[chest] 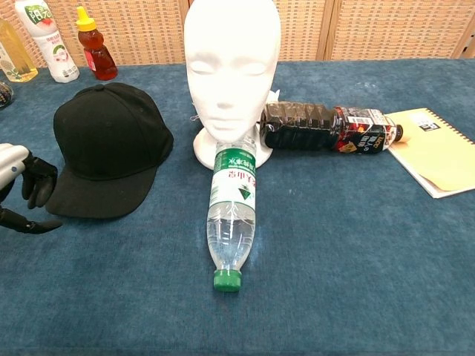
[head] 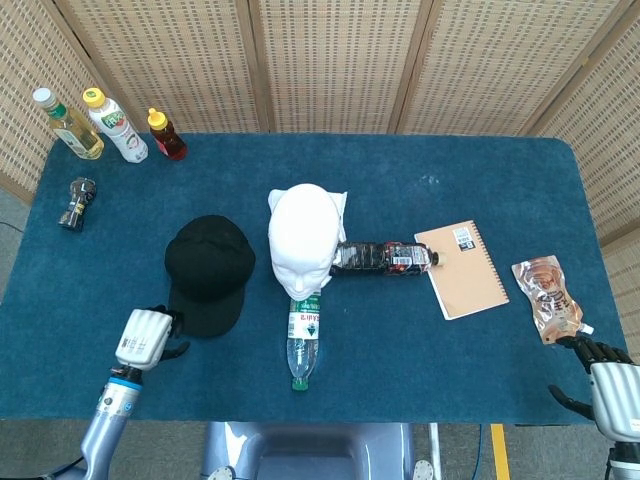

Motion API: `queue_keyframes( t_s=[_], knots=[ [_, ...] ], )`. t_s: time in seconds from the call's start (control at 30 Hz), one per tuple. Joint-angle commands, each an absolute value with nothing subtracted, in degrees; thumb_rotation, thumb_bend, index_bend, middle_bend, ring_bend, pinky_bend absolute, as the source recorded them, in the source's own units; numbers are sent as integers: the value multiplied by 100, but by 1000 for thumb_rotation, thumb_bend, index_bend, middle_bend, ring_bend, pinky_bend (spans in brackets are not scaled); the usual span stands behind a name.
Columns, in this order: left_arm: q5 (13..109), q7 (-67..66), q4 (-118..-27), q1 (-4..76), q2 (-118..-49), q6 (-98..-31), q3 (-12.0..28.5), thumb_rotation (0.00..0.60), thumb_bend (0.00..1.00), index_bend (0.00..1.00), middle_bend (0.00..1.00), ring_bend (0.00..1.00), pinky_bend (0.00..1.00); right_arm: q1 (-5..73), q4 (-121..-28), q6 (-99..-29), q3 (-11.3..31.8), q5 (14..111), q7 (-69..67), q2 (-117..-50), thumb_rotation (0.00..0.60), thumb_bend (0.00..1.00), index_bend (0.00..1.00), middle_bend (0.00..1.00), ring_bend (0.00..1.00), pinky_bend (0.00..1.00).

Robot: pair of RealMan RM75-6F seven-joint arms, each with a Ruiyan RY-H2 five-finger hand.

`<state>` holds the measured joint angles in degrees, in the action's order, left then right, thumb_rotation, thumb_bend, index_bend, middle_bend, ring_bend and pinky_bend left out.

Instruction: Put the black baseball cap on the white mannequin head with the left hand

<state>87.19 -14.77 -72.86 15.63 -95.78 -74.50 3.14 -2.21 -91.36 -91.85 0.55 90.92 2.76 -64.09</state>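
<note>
Fingers (chest: 35,180) of the left hand (head: 146,338) are spread and hold nothing; in the chest view they sit just beside the near-left edge of the brim of the black baseball cap (head: 207,271), and whether they touch it cannot be told. That cap lies flat on the blue table (head: 450,370), brim toward the near side, just left of the white mannequin head (head: 303,240), which stands upright at the table's middle. A clear water bottle (chest: 231,215) lies with its base against the head's foot and its green lid pointing near. A dark bottle (head: 384,257) lies on its side to the right of the head, and a tan notebook (head: 462,268) lies beyond it. The right hand (head: 610,390) hovers at the near right corner, fingers apart and empty.
</note>
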Motion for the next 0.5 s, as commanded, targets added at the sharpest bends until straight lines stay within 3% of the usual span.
queue_keyframes(
  t_s=[0.03, 0.5],
  knots=[
    [8631, -1577, -7159, 1609, -9757, -7450, 371, 557, 141, 690, 695, 558, 683, -228, -9108, -9173, 61, 9062, 249, -6411, 600, 126, 329, 377, 409, 405],
    [8491, -1711, -6804, 1771, -10162, -7379, 403, 553, 139, 690, 695, 557, 683, -257, -8973, -9149, 101, 8956, 100, -6413, 600, 126, 329, 374, 409, 411]
  ],
)
